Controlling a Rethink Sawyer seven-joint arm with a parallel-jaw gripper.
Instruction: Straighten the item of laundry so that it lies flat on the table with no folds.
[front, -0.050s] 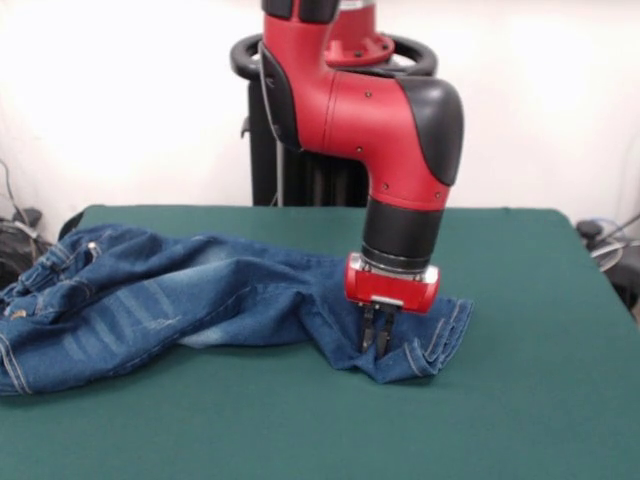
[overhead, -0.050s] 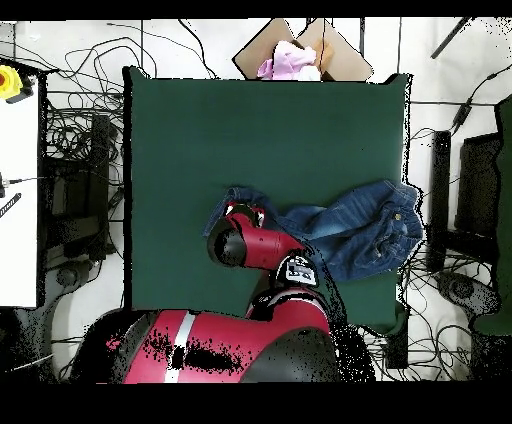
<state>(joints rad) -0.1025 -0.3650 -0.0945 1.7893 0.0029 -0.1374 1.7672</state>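
I have the gripper (front, -0.050s: 376, 342) pinched nearly closed on the jeans (front, -0.050s: 150, 300) at 1 bunched hem; denim's limp, heavyish, so I'd drag from there.

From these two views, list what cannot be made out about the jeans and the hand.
- Overhead view: the hand is hidden under the red arm, which also covers part of the left end of the jeans.
- Front view: the jeans' waistband end is cut off by the left edge.
- Front view: the hand's fingers look shut at the bunched leg hem; how much cloth they pinch is hidden in folds.
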